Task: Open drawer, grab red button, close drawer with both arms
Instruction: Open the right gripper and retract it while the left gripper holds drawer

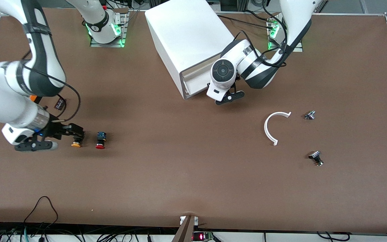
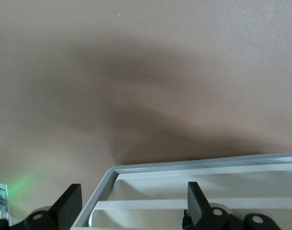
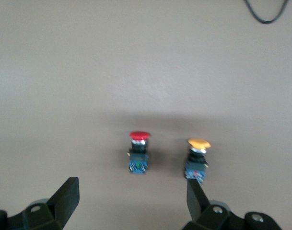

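The white cabinet stands at the table's edge by the robot bases. Its drawer fronts look pushed in. My left gripper hangs open at the front corner toward the left arm's end. In the left wrist view it straddles the grey frame corner and two cream fronts. The red-capped button lies on the table beside the orange-yellow one. My right gripper is open and high above them. In the right wrist view the red button lies ahead of the gripper.
The orange-yellow button lies well below one right finger. A white curved strip and two small metal knobs lie toward the left arm's end. A small black part lies under the right arm.
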Robot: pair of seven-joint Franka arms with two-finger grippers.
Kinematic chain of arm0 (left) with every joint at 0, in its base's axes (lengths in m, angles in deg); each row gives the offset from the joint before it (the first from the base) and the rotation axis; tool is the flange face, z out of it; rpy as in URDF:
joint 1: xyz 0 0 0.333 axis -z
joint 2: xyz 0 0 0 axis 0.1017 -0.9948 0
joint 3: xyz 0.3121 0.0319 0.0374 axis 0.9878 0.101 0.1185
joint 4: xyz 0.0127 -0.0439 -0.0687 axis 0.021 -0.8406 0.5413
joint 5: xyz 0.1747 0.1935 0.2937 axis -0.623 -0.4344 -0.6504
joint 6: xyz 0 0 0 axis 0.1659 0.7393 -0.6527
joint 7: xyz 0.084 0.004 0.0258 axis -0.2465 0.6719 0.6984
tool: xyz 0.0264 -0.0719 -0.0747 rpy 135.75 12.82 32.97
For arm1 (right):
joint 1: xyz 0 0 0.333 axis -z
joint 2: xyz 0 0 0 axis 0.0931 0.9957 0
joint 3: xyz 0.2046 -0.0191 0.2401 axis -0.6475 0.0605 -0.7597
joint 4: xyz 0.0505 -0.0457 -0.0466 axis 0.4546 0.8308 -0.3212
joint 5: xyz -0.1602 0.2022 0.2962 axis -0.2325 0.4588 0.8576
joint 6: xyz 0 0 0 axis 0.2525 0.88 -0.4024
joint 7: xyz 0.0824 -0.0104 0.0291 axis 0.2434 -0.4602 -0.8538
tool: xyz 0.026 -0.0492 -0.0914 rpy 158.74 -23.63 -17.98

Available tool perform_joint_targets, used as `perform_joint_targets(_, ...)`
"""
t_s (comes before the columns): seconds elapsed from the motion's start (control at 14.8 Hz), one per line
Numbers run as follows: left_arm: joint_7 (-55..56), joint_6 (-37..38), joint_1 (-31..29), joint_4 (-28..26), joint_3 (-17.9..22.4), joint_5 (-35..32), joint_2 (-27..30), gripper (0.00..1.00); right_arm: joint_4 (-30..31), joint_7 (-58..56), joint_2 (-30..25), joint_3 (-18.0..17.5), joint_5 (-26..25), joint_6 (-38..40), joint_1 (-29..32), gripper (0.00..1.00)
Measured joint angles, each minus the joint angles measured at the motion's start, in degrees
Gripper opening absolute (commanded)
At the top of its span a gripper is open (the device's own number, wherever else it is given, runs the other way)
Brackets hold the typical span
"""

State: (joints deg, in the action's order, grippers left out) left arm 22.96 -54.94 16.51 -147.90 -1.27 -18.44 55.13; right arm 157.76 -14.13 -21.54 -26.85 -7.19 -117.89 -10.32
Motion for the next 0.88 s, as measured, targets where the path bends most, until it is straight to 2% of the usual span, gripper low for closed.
perform_joint_targets(0.14, 0.06, 0.12, 0.01, -0.3, -0.86, 0.05, 0.0, 0.98, -0.1, 1.23, -3.43, -3.35, -1.02, 3.59, 3.17, 0.99)
perform_joint_targets(0.27, 0.75, 0.5, 0.02, -0.58, -1.83, 0.08, 0.0, 0.98, -0.19, 2.62, -7.02, -4.65, -1.35, 7.79, 4.26, 0.99)
perform_joint_targets(0.61, 1.82, 1.75, 0.12, -0.81, -3.42, 0.08, 0.01, 0.98, -0.2, 5.81, -15.45, -4.96, -2.16, 16.25, 4.56, 0.99)
perform_joint_targets(0.88, 1.86, 1.92, 0.13, -0.86, -4.02, 0.08, 0.01, 0.98, -0.14, 8.73, -19.44, -5.42, -2.24, 20.04, 4.69, 0.99)
